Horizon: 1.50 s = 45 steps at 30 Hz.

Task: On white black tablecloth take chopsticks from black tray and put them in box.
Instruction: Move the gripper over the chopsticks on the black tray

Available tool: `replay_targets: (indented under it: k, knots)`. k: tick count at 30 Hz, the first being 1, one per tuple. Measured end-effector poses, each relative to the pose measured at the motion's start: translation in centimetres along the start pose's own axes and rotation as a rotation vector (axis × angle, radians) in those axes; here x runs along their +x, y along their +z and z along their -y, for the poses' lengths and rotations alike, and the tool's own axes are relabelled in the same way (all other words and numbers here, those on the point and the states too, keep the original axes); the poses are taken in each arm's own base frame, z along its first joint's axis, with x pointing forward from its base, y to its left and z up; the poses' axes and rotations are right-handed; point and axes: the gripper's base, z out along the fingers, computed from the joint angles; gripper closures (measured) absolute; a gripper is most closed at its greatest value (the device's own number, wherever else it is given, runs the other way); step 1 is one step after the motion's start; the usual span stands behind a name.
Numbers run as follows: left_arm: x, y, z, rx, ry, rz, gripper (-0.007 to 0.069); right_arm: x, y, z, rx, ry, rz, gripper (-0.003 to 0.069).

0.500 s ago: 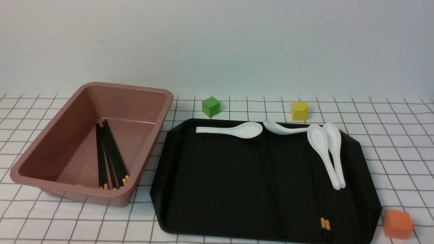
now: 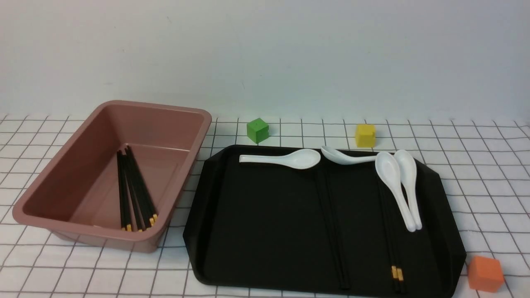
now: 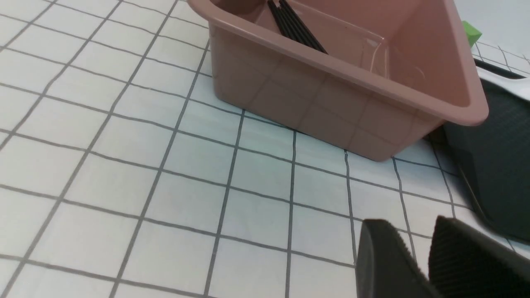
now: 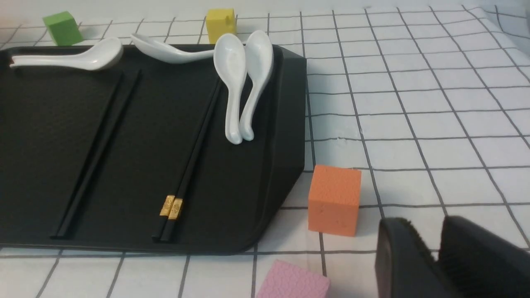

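Chopsticks [image 4: 191, 163], thin black sticks, lie split between pinkish-brown plastic box [image 2: 157, 128] and flat matte-black tray [image 2: 265, 223], so left gripper [image 3: 418, 234] and right gripper [image 4: 430, 236] presumably hover empty between picks, fingers [image 4: 397, 256] nearly pressed together.

Bright, even, diffuse light; soft faint shadows; slight sheen on the spoons [image 2: 290, 159]; all views fairly sharp.

left tool [image 3: 410, 231]: jaws nearly together, gripping nothing | right tool [image 4: 426, 231]: jaws nearly together, gripping nothing
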Motion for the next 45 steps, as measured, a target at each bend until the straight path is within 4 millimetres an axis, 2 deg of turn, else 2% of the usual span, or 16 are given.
replay_targets:
  k: [32, 34, 37, 39, 41, 45]
  knots:
    - [0.0, 0.0, 0.0, 0.000, 0.000, 0.000, 0.0433, 0.0, 0.0, 0.1, 0.008, -0.001, 0.003, 0.0447]
    - [0.0, 0.0, 0.0, 0.000, 0.000, 0.000, 0.0433, -0.1, 0.0, -0.3, -0.033, 0.190, 0.015, 0.0447]
    - [0.0, 0.0, 0.0, 0.000, 0.000, 0.000, 0.0433, -0.4, 0.0, -1.0, -0.130, 0.641, 0.019, 0.0445]
    - [0.0, 0.0, 0.0, 0.000, 0.000, 0.000, 0.0433, -0.6, -0.1, -1.3, -0.167, 0.811, 0.020, 0.0443]
    - [0.0, 0.0, 0.0, 0.000, 0.000, 0.000, 0.0433, -0.8, -0.1, -1.4, -0.189, 0.910, 0.030, 0.0441]
    - [0.0, 0.0, 0.0, 0.000, 0.000, 0.000, 0.0433, -1.0, -0.1, -1.4, -0.207, 0.980, 0.041, 0.0438]
